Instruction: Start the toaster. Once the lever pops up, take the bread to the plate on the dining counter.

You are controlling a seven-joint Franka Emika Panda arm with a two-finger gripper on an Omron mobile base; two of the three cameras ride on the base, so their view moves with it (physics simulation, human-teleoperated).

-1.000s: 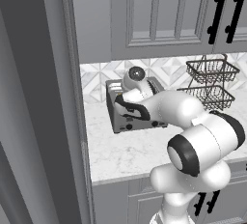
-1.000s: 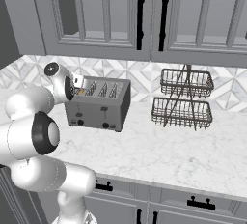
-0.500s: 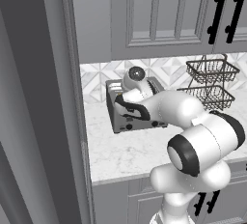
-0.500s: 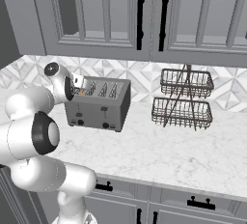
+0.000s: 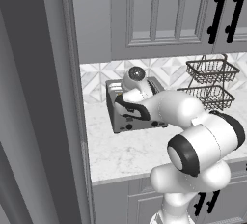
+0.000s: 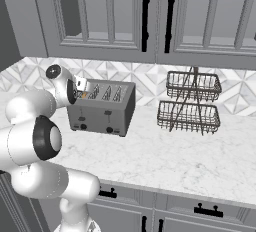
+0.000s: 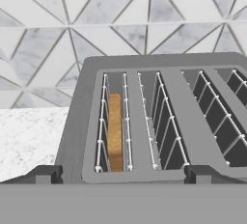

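Grey metal toaster (image 6: 102, 108) stands on the bench (image 6: 180, 161), bread (image 7: 115, 131) seated deep in its leftmost slot. My tool (image 7: 123, 175) hovers just above, jaws fully apart. I should descend square, straddle the slice, then close gently.

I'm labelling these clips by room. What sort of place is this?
A kitchen, by the look of it: a toaster on a marble counter, grey cabinets above, and a wire basket rack.
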